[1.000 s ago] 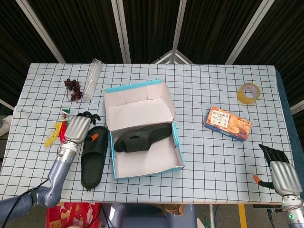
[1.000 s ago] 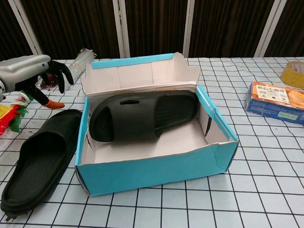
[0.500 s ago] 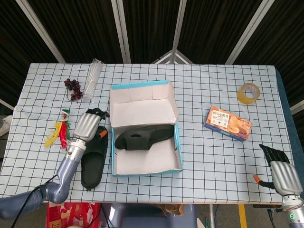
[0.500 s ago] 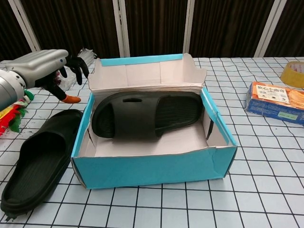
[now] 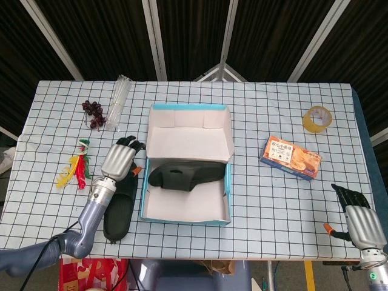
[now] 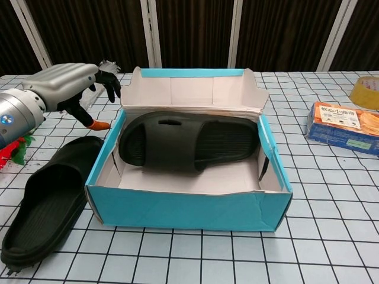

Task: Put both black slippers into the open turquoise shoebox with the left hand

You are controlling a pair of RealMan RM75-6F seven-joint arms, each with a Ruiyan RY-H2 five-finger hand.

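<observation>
**A:** Since one second ago, your left hand (image 5: 122, 159) has travelled rightward over the toe end of the loose black slipper (image 5: 119, 203) and now sits right up against the left wall of the turquoise shoebox (image 5: 145, 182). The box itself has rotated: it was skewed on the grid before and now lies nearly square, shifted a little to the right.

**B:** So the hand pushed the box. Is it holding anything?

**A:** No. Fingers are curled downward and apart, nothing between them. In the chest view the left hand (image 6: 68, 83) hovers above the slipper on the table (image 6: 50, 204), not touching its strap. Your right hand (image 5: 359, 221) rests idle at the table's near right edge, holding nothing, fingers loosely spread.

**B:** Task state?

**A:** One slipper in the box (image 5: 185, 176), lying crosswise, leaning on the walls. The other is on the table, just beside the box's left side. Roughly half done, by my judgement.

**B:** Risks from here?

**A:** Three. One: continue rightward and you shove the box further, away from the loose slipper. Two: the boxed slipper takes up the middle, so the second may perch on it or on the rim and slide out. Three: the hand is over the toe end; a grasp there leaves the heel hanging, and it could catch the box wall on the lift.
</observation>
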